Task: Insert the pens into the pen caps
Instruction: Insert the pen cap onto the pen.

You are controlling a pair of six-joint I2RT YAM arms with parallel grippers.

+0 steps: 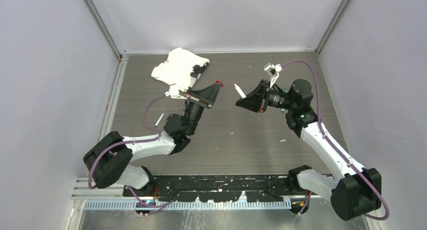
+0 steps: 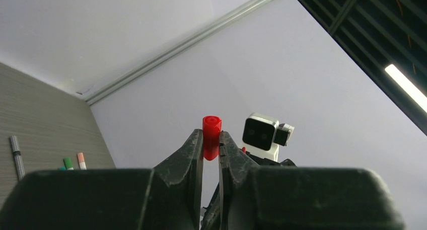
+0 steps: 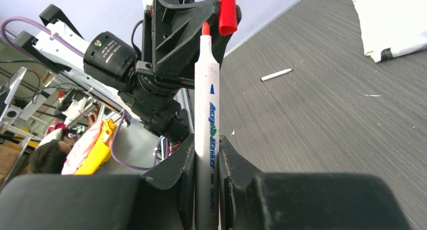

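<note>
**Grip.** The left pincer (image 2: 211, 142) is clamped on the red cap (image 2: 211, 132) by its lower half, and the upper half stands proud of the fingertips. The right pincer (image 3: 206, 143) is clamped on a white pen (image 3: 206, 104) at mid-barrel, red tip foremost. Both are held in the air above the worktop (image 1: 241, 139), and the two pincers face one another.

**Governing relation.** In the right wrist view the pen's tip lies just beside the cap, to its left and about level with its lower end, not touching. The pen's long axis runs nearly parallel with the cap's but is offset to one side, so the tip points alongside the cap, not into it. The overhead view also shows a gap between tip and cap. Which end of the cap is open cannot be told.

**Judgement.** Insertion has not begun. The next move calls for a sideways correction to bring the two axes into line, then an advance along the barrel. The risk is a glancing contact that twists the cap in its grip.

**Other.** Several loose pens lie flat on the worktop, well apart from the cap.
</note>
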